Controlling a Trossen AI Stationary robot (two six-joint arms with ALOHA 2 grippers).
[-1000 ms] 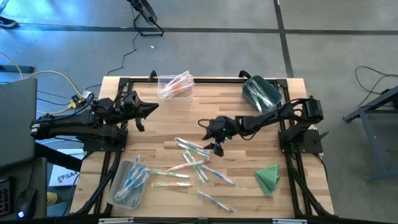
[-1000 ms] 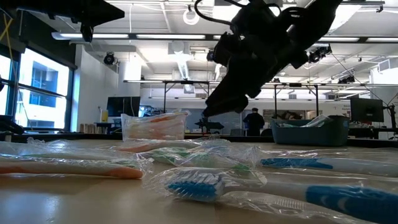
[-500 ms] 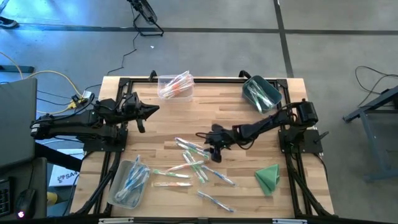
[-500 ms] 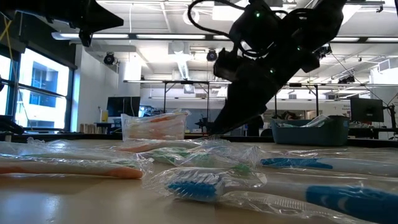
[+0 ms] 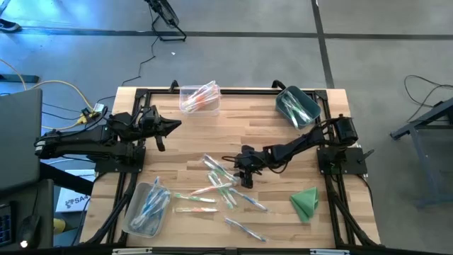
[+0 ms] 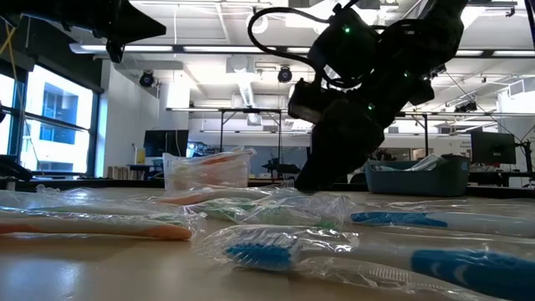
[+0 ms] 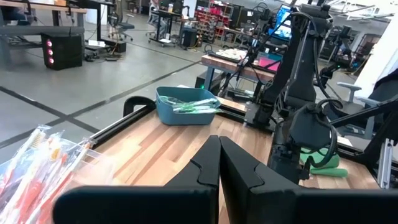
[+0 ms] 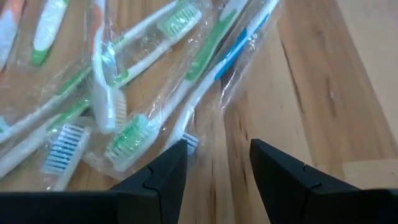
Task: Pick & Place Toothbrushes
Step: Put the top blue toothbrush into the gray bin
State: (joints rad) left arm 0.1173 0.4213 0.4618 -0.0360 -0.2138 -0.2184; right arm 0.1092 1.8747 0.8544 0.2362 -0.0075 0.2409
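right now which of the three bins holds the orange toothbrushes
The clear bin at the table's far edge, left of centre. The teal bin holds green ones, and the clear bin near the left front corner holds blue ones.

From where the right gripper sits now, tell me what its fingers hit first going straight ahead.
Probably the wrapped blue-bristled toothbrush, whose head shows just ahead between the right gripper's open fingers, at the pile's edge; depth is uncertain.

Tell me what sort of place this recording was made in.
Probably a robotics lab or workshop: the wooden table stands on a bare concrete floor, more workbenches with monitors fill the room behind, and another dark robot arm rig stands beyond the teal bin.
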